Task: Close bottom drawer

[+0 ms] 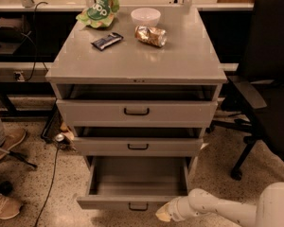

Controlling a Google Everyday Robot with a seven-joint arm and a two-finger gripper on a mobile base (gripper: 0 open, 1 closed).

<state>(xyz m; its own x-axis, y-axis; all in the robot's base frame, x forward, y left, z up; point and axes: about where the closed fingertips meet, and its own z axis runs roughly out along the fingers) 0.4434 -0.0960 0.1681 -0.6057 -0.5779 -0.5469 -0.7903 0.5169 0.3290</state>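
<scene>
The bottom drawer [109, 201] of the grey cabinet [137, 63] is pulled out; its plain grey inside shows and its small dark handle [138, 206] sits at the lower edge of the view. My gripper [164, 213] is at the end of the white arm coming in from the lower right. It sits against the drawer front, just right of the handle.
The top drawer [136, 111] and middle drawer [137, 146] stand slightly open. On the cabinet top lie a green bag [100, 10], a white bowl [146, 16], a dark bar [107, 40] and a shiny drink can [151, 35]. A black office chair [265, 84] stands right. Shoes [4, 205] and cables lie left.
</scene>
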